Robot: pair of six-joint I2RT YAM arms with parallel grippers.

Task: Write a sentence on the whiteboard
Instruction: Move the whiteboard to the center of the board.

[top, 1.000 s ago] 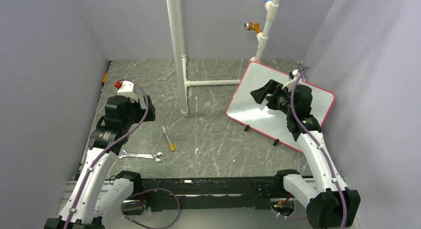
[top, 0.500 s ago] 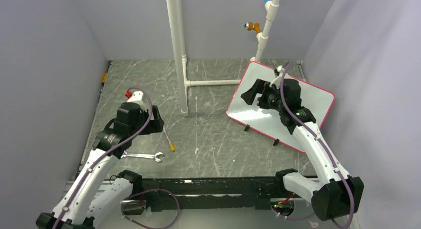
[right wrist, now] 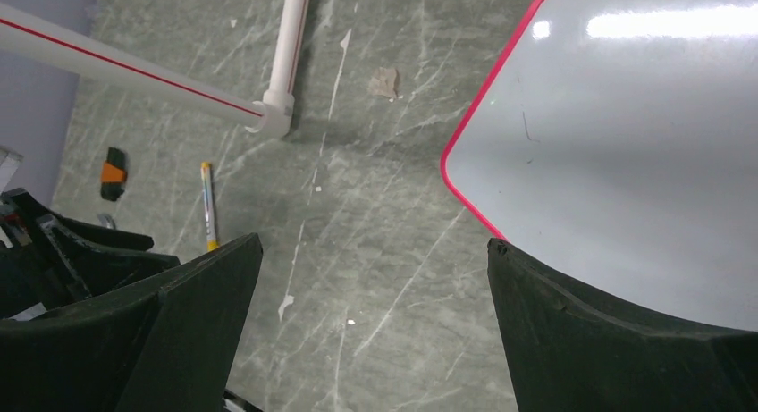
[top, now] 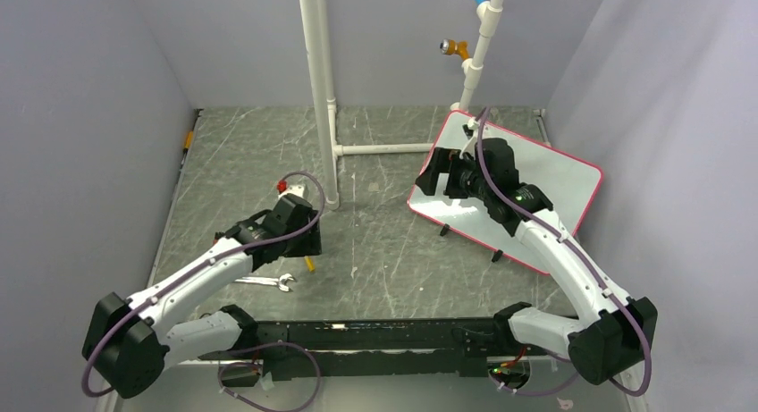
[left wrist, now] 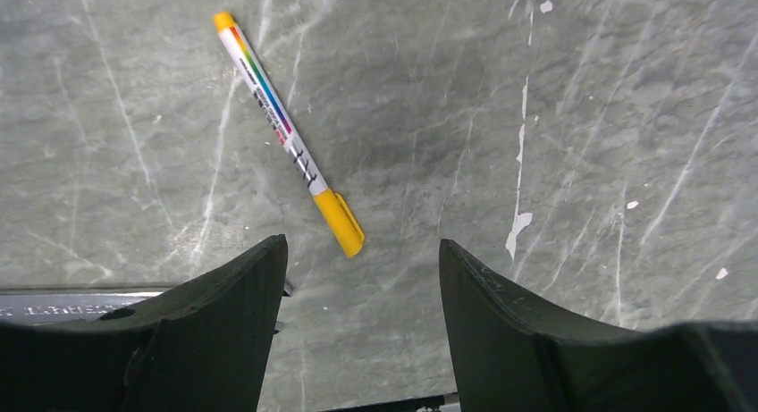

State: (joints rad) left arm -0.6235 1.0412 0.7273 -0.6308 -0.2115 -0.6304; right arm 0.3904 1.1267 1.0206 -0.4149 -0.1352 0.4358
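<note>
Whiteboard [top: 559, 172] is sitting at the far right of the worktop [top: 393, 251], turned at an angle and close to the right wall. It has a red-pink frame, with 2 little black feet showing along its near edge. The part of its face you can see is plain glossy white with a glare streak.

Right gripper [top: 436, 172] hangs over the board's left edge. In the wrist view its 2 fingers are spread wide with nothing between them, and the board's rounded corner [right wrist: 644, 162] runs under the right-hand finger.

Left gripper [left wrist: 362, 247] is down low over the middle-left of the worktop, pointing at a marker [left wrist: 290, 135] with a yellow cap and a rainbow stripe. The marker lies flat on the worktop, cap end nearest the fingers, just beyond the tips and not touching them. The jaws are apart and not gripping anything.

A silver wrench [top: 266, 281] lies just nearer the bases than the marker. A white pipe [top: 319, 90] stands upright at the back middle, with 1 branch running along the worktop towards the board.
</note>
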